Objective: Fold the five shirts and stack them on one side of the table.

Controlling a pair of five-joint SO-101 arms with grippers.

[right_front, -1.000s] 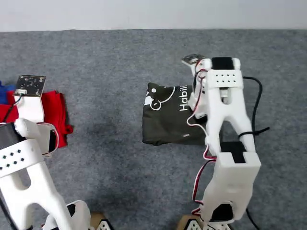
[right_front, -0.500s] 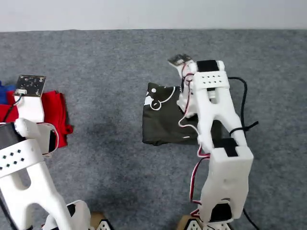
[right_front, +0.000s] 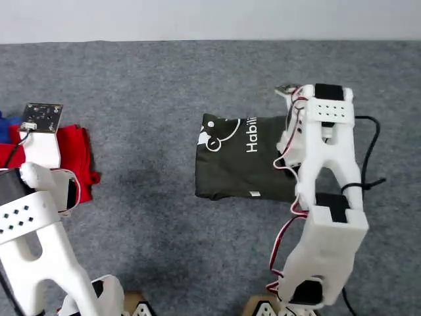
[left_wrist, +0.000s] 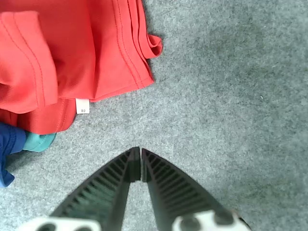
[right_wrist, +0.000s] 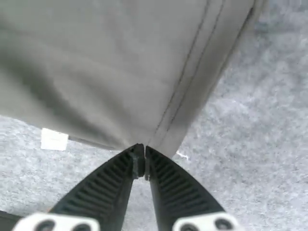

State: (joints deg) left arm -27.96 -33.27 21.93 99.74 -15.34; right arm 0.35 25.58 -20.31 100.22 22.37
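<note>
Where the dark shirt [right_front: 233,164] ends at its near hem, the right fingers [right_wrist: 136,163] are pressed together, their tips right at the hem's edge over the grey tabletop [right_front: 145,92]. I cannot tell whether any cloth is nipped between them. A white tag [right_wrist: 54,139] lies at the same hem, near the tips. From the high view the shirt sits folded mid-tabletop, print up. Its long axis seems to run across from left to right, and its right end is hidden under the right arm [right_front: 322,151]. Bare tabletop lies open around it, with a broad strip toward the far edge and a wide gap on the left before the red shirt [right_front: 75,155]. That red shirt rests at the left edge on top of a blue shirt [right_front: 5,125]. The left fingers [left_wrist: 136,163] are closed on nothing, over bare tabletop near the red shirt's corner and apart from it.
</note>
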